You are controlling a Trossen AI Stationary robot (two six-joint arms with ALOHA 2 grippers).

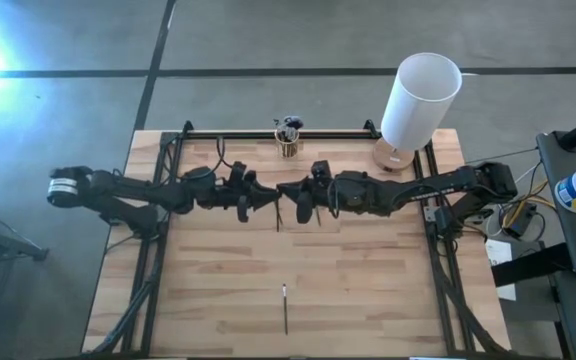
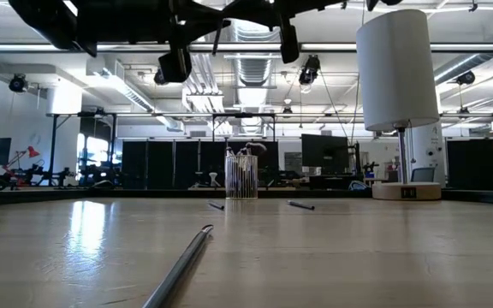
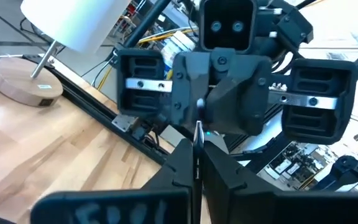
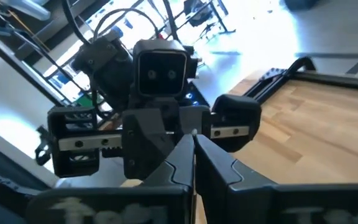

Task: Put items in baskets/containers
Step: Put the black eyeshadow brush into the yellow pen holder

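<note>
Both arms are raised over the middle of the table, and their grippers meet tip to tip. My left gripper (image 1: 267, 196) (image 3: 196, 148) and my right gripper (image 1: 290, 190) (image 4: 193, 140) are each shut on one thin dark makeup brush (image 3: 197, 163). The small clear glass cup (image 1: 288, 137) (image 2: 240, 178) stands near the far edge with several brushes upright in it. Two short brushes (image 1: 278, 216) (image 1: 320, 216) lie flat on the table under the arms. Another brush (image 1: 285, 306) (image 2: 181, 267) lies near the near edge. My left gripper pinches the thin brush handle (image 3: 196, 168) between its two fingers, coming level from the table's left. The brush is lifted clear of the table. My right gripper pinches the same brush (image 4: 194, 133) between its two fingers, coming level from the table's right. Which end it holds is hidden by the fingers.
A tall white cylinder on a round wooden base (image 1: 418, 98) (image 2: 398, 73) stands at the far right corner. A black rail (image 1: 328, 131) runs along the far edge, with black frame bars down both sides. Bare wood lies between the arms and the near edge.
</note>
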